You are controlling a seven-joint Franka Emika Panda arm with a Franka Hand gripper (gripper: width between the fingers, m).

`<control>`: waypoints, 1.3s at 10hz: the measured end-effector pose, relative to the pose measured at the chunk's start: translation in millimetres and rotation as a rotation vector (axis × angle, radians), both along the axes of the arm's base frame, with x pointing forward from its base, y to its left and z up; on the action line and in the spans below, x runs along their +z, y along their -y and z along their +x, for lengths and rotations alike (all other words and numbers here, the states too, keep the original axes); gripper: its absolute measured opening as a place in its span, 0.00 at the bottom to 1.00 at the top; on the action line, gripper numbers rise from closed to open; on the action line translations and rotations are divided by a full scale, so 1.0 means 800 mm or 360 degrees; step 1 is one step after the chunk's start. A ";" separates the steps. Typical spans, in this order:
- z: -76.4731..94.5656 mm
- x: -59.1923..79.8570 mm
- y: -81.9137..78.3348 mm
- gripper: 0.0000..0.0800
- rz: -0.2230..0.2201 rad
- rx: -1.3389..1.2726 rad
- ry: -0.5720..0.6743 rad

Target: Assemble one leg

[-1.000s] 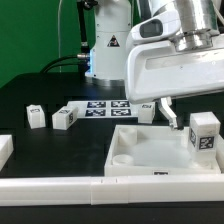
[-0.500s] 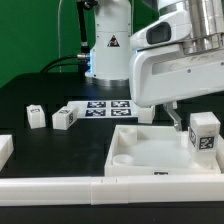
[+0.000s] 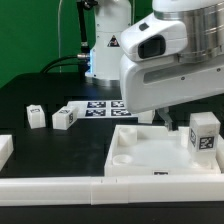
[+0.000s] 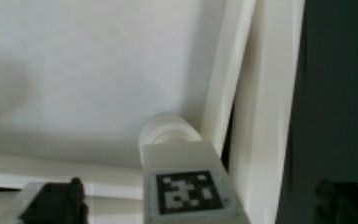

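A leg (image 3: 204,133), a small white block with a tag, stands upright in the corner of the large white panel (image 3: 140,158) at the exterior view's right. In the wrist view this leg (image 4: 183,180) shows between my two dark fingertips, which stand wide apart on either side of it and do not touch it. My gripper (image 4: 197,204) is open and empty. In the exterior view my gripper (image 3: 167,121) hangs just over the panel, close beside that leg, mostly hidden by the hand. Two more legs (image 3: 36,117) (image 3: 66,117) lie on the black table at the left.
The marker board (image 3: 100,106) lies behind the panel. A long white rail (image 3: 60,185) runs along the front edge, and a white block (image 3: 4,150) sits at the far left. The robot base (image 3: 105,45) stands at the back.
My hand has swung toward the exterior view's left and nearer the camera, now covering more of the marker board. The legs and panel have not moved.
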State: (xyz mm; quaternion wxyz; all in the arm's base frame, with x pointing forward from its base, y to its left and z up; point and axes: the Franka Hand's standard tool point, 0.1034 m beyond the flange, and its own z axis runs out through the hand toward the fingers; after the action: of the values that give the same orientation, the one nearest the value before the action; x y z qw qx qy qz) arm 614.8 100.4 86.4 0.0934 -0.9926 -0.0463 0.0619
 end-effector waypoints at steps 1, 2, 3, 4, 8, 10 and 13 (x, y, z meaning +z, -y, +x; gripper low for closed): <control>0.000 0.000 0.000 0.81 0.0000 0.0000 0.0000; 0.001 0.000 -0.002 0.81 -0.0001 -0.0012 -0.0001; 0.007 0.002 -0.009 0.81 -0.0007 -0.0039 0.0007; 0.016 0.004 -0.008 0.81 -0.0007 -0.0044 0.0034; 0.019 0.000 -0.005 0.81 -0.0004 -0.0024 0.0050; 0.018 -0.002 -0.004 0.48 -0.0002 -0.0007 0.0046; 0.018 -0.002 -0.005 0.36 -0.0002 -0.0007 0.0046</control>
State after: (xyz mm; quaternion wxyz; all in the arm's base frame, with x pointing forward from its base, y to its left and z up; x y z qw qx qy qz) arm 628.9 104.3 85.0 0.0923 -0.9936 -0.0455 0.0474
